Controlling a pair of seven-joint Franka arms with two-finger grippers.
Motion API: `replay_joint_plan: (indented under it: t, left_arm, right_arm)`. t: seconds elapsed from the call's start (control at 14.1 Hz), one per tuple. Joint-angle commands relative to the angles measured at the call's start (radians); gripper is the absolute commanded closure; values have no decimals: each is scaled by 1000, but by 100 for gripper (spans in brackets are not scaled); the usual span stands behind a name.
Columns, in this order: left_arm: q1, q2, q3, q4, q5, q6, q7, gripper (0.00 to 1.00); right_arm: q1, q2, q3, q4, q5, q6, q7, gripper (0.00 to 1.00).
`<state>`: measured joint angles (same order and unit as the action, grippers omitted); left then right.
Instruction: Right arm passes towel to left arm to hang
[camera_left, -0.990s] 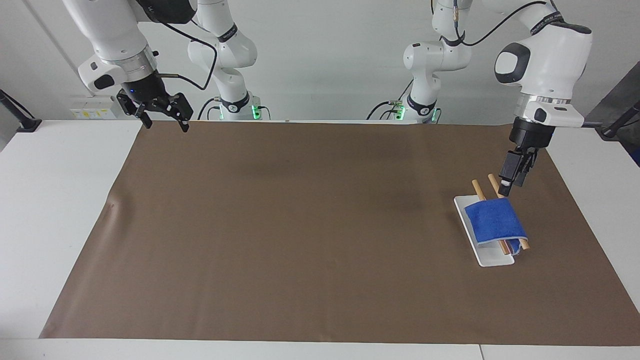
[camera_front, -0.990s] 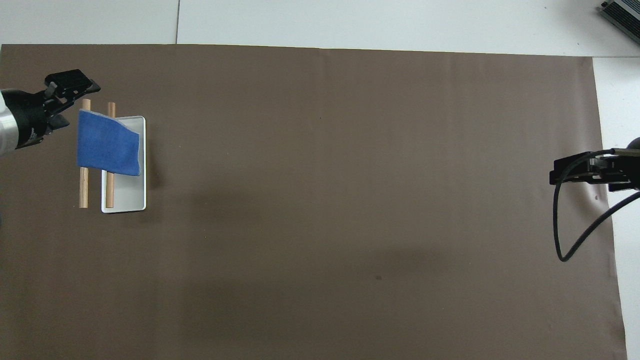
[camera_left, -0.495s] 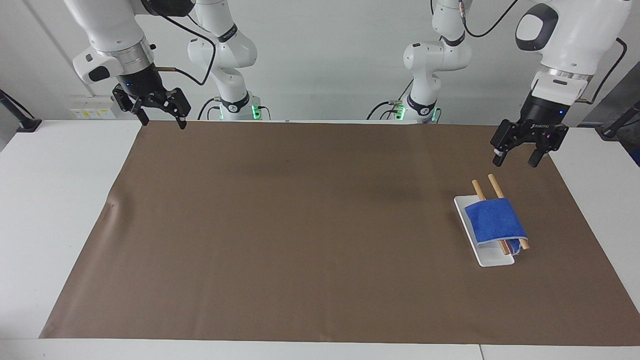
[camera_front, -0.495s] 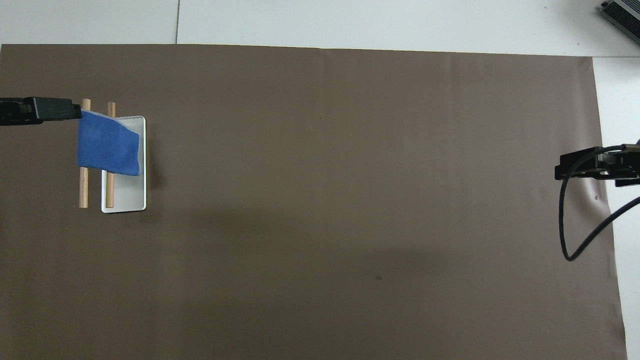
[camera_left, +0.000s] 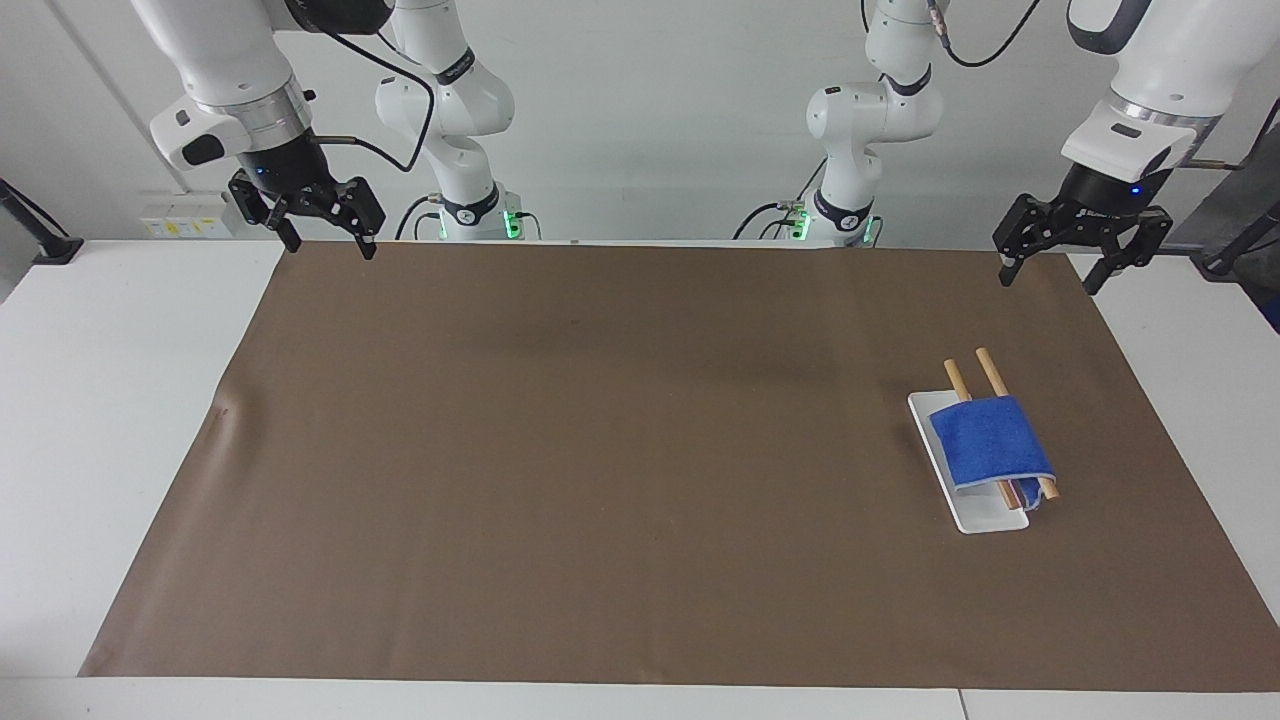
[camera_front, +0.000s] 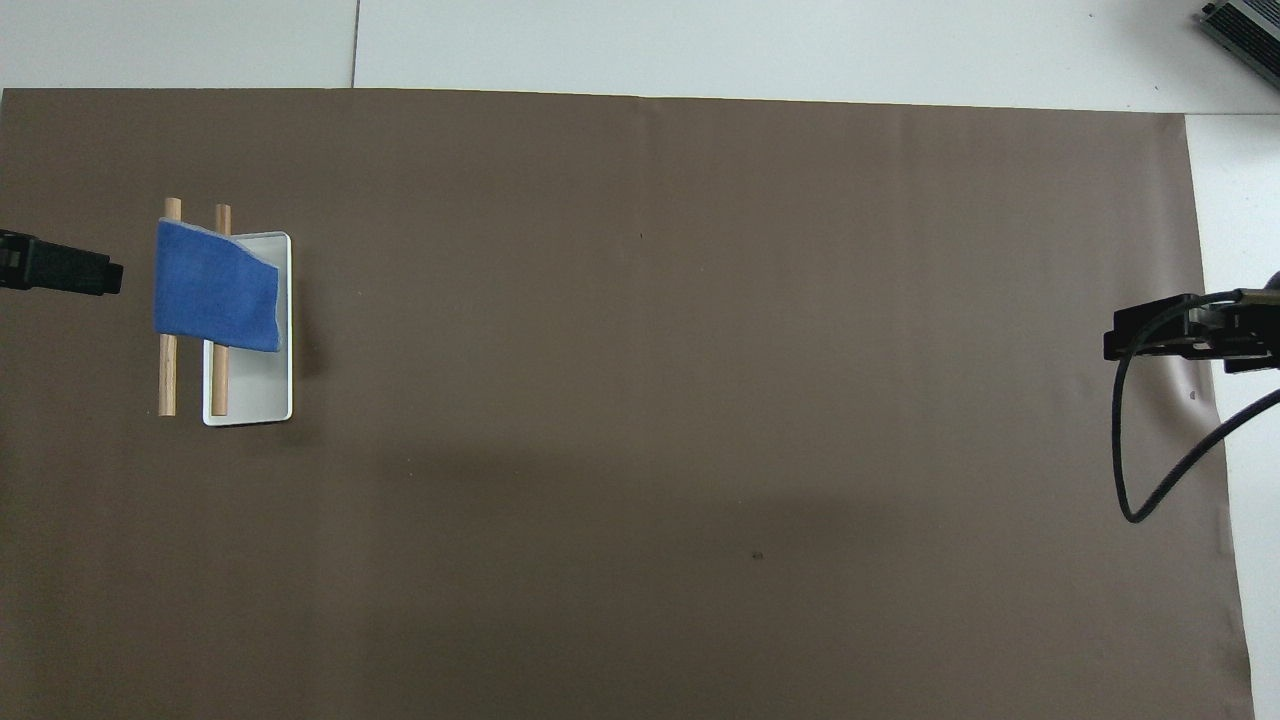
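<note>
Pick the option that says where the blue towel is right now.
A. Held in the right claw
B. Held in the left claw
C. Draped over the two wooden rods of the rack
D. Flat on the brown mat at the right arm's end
C: the towel hangs over the two wooden rods, and both the left claw and the right claw are open and empty.

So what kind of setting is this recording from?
Most likely a robotics lab bench: two white arms mounted at a white table, a brown mat as work surface, and a staged prop, a blue towel draped over a small wooden rack.
</note>
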<state>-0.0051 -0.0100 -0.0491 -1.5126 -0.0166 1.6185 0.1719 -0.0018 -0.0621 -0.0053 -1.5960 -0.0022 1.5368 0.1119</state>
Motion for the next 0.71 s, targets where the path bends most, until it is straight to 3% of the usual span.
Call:
replay_joint_plan:
  t: [0.0, 0.64]
  left_arm:
    - [-7, -22, 2, -1, 17, -77, 12, 0]
    - [0, -39, 5, -20, 17, -143, -3, 0]
  right_arm:
    - [-4, 2, 4, 5, 4, -15, -21, 0]
    - [-14, 1, 2, -2, 5, -7, -18, 0]
